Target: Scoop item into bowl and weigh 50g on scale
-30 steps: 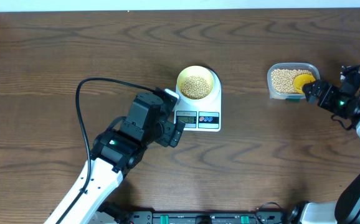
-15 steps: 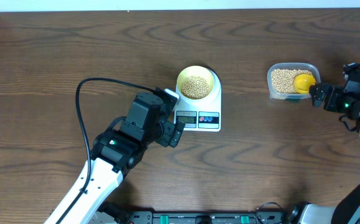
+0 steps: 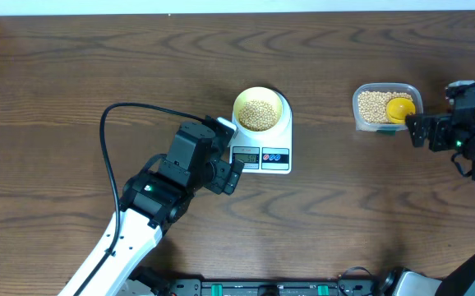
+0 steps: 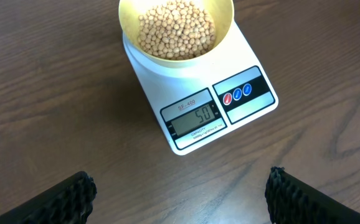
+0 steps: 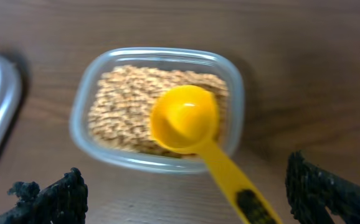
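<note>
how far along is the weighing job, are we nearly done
Looks done: the bowl of beans sits on the scale, whose display reads 50. In hand: nothing. The left pincer and right pincer are both open and empty, and the yellow scoop lies ungripped in the tub. Left: seemingly nothing beyond moving the arms clear.
</note>
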`<state>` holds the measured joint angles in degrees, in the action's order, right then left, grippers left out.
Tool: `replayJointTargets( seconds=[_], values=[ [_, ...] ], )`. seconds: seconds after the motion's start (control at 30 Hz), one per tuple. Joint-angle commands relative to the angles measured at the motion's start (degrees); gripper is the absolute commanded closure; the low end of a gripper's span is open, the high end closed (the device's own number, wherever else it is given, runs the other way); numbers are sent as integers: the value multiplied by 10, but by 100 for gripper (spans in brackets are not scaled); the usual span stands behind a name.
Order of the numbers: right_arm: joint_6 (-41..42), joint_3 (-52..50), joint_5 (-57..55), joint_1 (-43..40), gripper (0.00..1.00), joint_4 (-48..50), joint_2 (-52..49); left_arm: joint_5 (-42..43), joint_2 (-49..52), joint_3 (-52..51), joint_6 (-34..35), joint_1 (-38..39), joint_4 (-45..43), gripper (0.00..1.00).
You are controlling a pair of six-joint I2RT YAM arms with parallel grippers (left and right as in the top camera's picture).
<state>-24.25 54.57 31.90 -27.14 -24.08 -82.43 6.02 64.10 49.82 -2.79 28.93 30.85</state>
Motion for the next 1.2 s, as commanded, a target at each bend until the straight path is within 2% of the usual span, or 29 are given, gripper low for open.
replayJointTargets(
  seconds=[0.0,0.2,0.23,0.27,1.17],
  values=[
    [-75,1,62,-2,2,-15,13,-5,3,0,5,-2,-1,11],
    [-137,1,62,-2,11,-25,13,-5,3,0,5,-2,-1,11],
    [-151,1,61,-2,9,-25,13,-5,3,0,5,-2,-1,11],
    [-158,1,60,-2,1,-25,13,-5,3,0,5,-2,-1,11],
    [-161,1,57,-2,1,-24,13,-5,3,0,5,-2,-1,11]
  ],
)
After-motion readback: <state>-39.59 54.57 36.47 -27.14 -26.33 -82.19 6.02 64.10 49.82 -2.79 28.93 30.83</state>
